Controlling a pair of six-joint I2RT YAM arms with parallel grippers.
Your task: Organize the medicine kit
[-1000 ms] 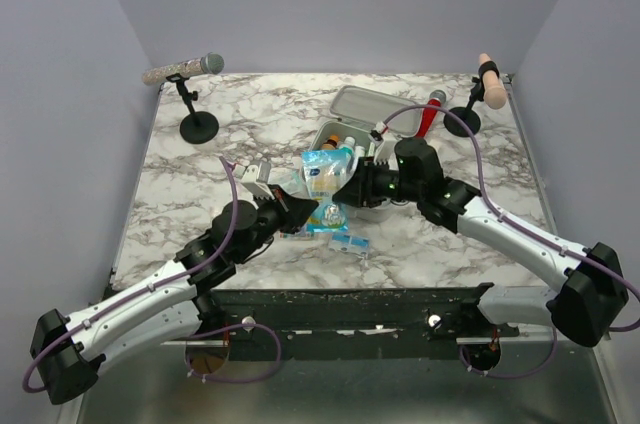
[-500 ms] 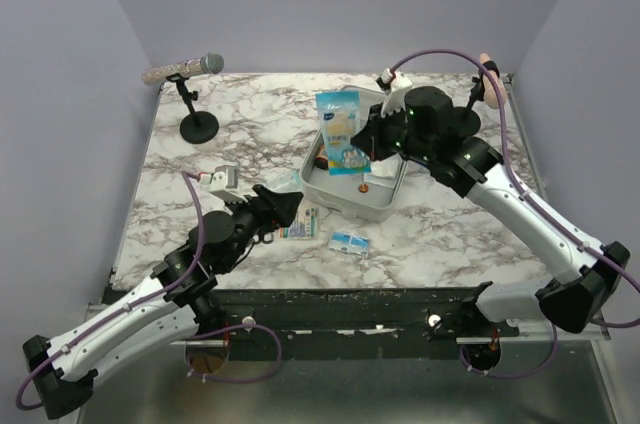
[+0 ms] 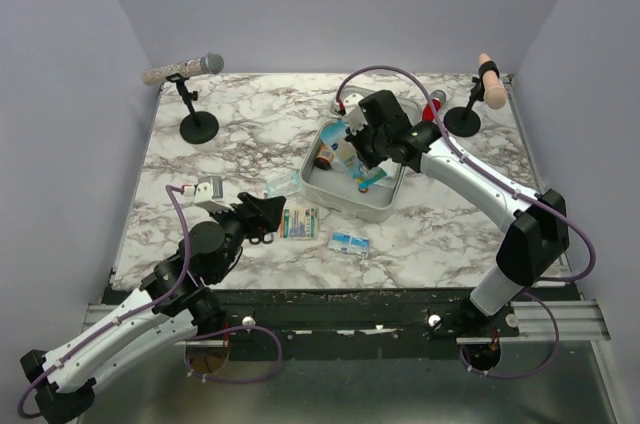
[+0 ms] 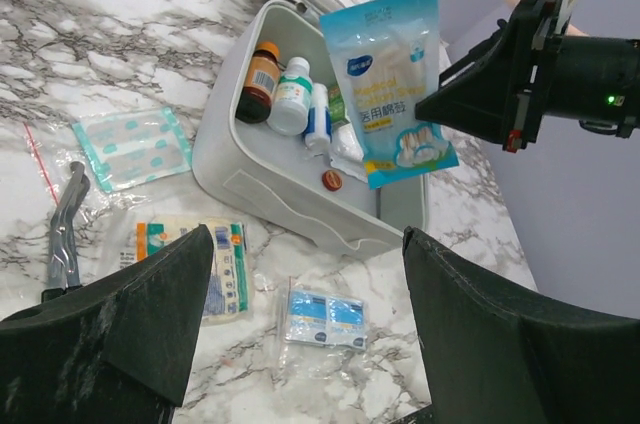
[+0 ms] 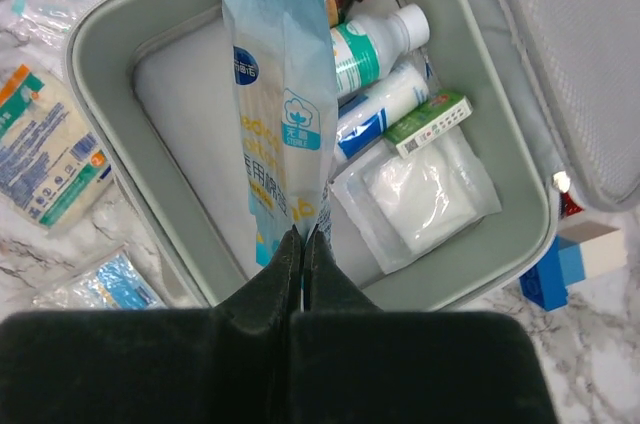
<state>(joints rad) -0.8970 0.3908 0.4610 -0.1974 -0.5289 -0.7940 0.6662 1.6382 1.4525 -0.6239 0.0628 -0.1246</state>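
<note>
The medicine kit [image 3: 345, 206] lies open at centre right, its lid [image 3: 372, 102] flat behind it. Over its tray hangs a blue cotton-swab packet [image 5: 280, 114], pinched at its edge by my shut right gripper [image 5: 303, 234]; the left wrist view shows the packet [image 4: 390, 84] upright above the kit's wall [image 4: 280, 189]. A brown bottle [image 4: 262, 79], a white bottle [image 4: 293, 94], a green box [image 5: 428, 124] and a gauze pack [image 5: 425, 194] lie inside. My left gripper [image 3: 275, 212] stands open, holding nothing, left of the kit and above the table.
Loose on the marble near the kit: a bag of blue sachets [image 4: 325, 316], a yellow-green pack [image 4: 215, 264], a plaster bag [image 4: 135, 144] and scissors. Microphone stands rise at back left [image 3: 198, 126] and back right [image 3: 462, 122], beside a red cylinder [image 3: 430, 109].
The left gripper let go of the blue packet, opened and drew back to the left. The right gripper shut on the packet, carried it across and brought it down over the kit's tray.
</note>
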